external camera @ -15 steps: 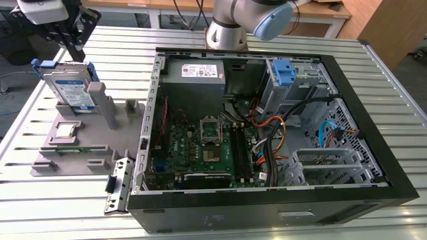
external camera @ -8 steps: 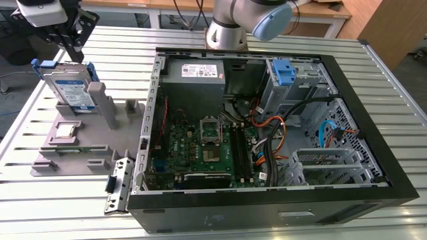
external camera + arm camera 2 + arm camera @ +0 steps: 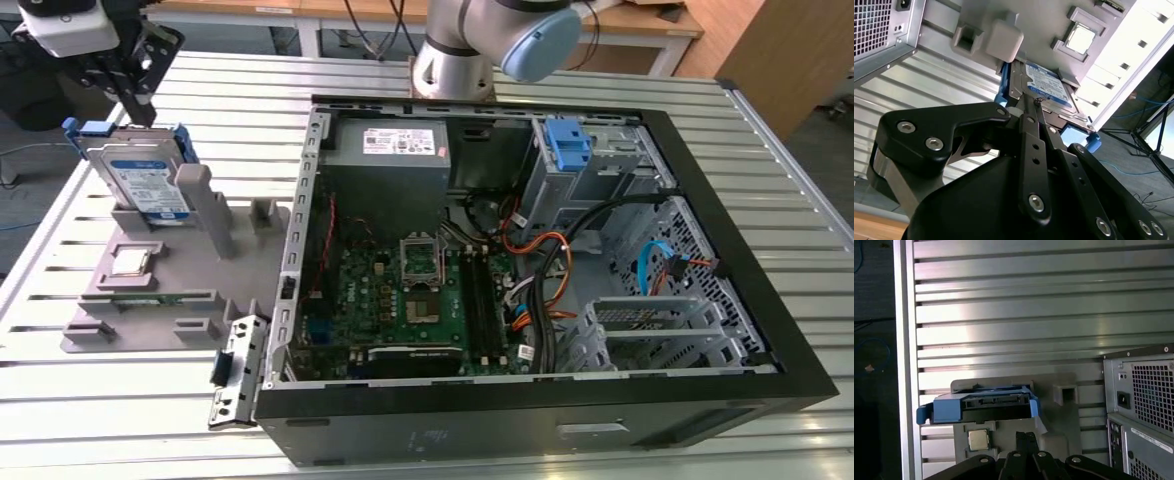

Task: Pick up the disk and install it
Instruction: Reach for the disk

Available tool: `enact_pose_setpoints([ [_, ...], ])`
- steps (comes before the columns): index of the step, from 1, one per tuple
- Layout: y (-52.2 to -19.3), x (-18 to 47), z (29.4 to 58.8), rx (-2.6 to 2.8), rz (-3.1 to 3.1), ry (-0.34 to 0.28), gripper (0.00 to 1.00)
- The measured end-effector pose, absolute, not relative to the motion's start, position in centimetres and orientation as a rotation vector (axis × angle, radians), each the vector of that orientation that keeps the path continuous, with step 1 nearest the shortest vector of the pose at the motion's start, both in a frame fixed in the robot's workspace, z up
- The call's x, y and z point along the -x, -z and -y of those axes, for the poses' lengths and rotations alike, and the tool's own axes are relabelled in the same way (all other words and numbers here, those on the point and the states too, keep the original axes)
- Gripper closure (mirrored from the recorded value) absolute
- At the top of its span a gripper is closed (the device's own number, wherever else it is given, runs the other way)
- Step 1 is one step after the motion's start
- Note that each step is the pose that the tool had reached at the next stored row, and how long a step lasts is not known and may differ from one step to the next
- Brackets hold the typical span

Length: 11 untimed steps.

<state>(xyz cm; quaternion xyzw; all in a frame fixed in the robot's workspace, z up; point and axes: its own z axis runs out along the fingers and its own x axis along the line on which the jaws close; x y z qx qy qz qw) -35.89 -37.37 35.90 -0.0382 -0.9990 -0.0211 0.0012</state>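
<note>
Step in hand: the pick. Nothing has been grasped.

My gripper (image 3: 143, 108) hangs just above the disk's (image 3: 140, 175) upper edge, apart from it. In both wrist views the fingers look pressed together, with nothing between them.

The disk stands upright on edge in a slot of the grey fixture (image 3: 187, 270), on the worktop (image 3: 107, 420) at the exterior view's left, well apart from the open computer case (image 3: 534, 410). Its blue carrier frame (image 3: 979, 407) faces me in the first wrist view.

Judgement on doing this well:
- Spread the gripper before descending, since closed fingers would strike the edge.
- Centre over the drive and close on its flat faces, not on the carrier's end tabs.
- Lift in line with the slot so the drive does not bind.

Containers:
- The fixture holds the disk and, in a shallow recess, a square silver chip (image 3: 130, 262).
- The case holds a motherboard (image 3: 400, 290), and a bare blue bracket (image 3: 567, 145) sits in the drive cage (image 3: 607, 150).
</note>
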Motion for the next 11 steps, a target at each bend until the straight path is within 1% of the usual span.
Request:
enact_pose_setpoints([
  [11, -34.9, 38.0, 36.4, 0.120, 3.135, 0.066, 0.90],
])
